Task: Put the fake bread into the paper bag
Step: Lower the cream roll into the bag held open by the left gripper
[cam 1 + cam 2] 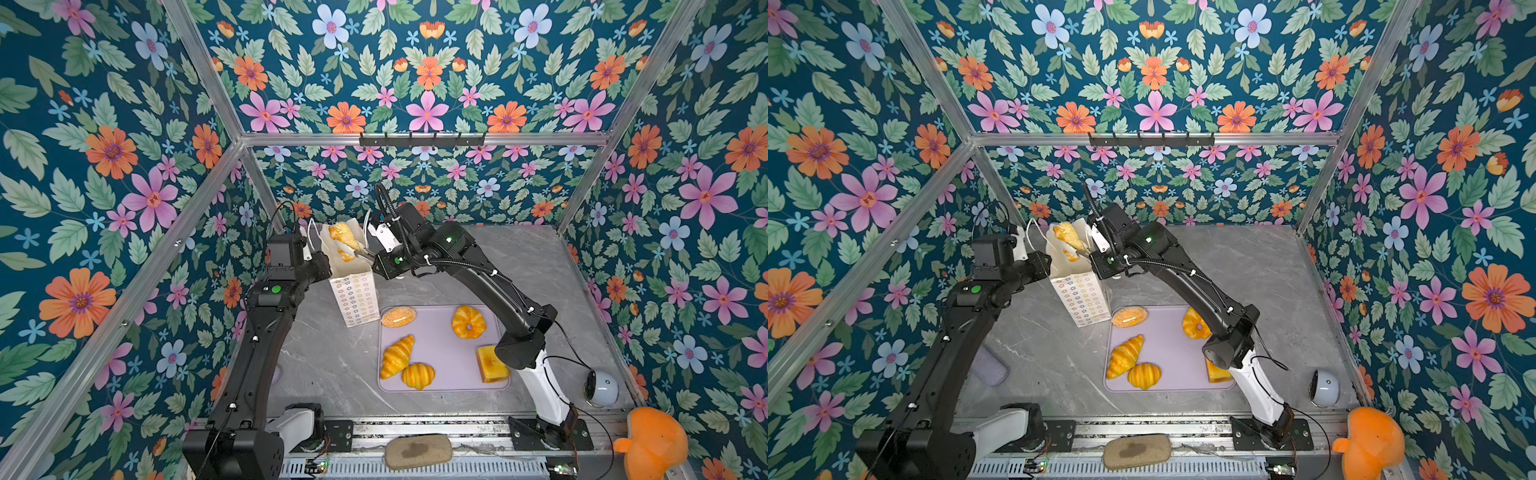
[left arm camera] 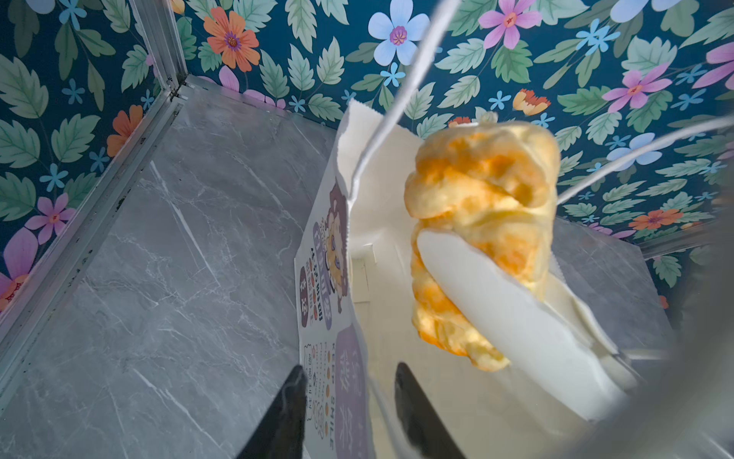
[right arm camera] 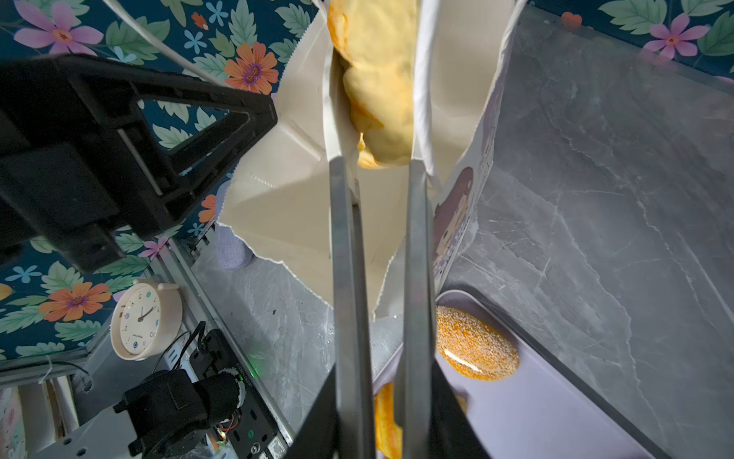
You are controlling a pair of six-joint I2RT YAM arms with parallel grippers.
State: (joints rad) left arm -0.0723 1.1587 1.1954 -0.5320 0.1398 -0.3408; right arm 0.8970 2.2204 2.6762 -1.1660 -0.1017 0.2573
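Observation:
The paper bag (image 1: 355, 299) (image 1: 1081, 301) stands upright on the grey table, mouth open. My right gripper (image 1: 379, 266) (image 3: 375, 99) is shut on the flaky twist (image 1: 343, 235) (image 2: 484, 186), which hangs tilted in the bag's mouth (image 3: 278, 198), partly below the rim. My left gripper (image 1: 322, 259) (image 2: 349, 369) is open and straddles the bag's side wall, one finger inside and one outside. On the lilac tray (image 1: 440, 353) lie the speckled oval bun (image 1: 398, 317), the ring bun (image 1: 468, 322), two croissants (image 1: 397, 356) (image 1: 418, 375) and the toast block (image 1: 490, 368), partly behind my right arm.
A grey-tan pad (image 1: 417, 452) lies on the front rail and an orange plush (image 1: 650, 446) sits at the front right corner. A white round device (image 1: 602, 388) stands by the right wall. A small clock (image 3: 141, 320) sits beyond the front edge, near the left corner.

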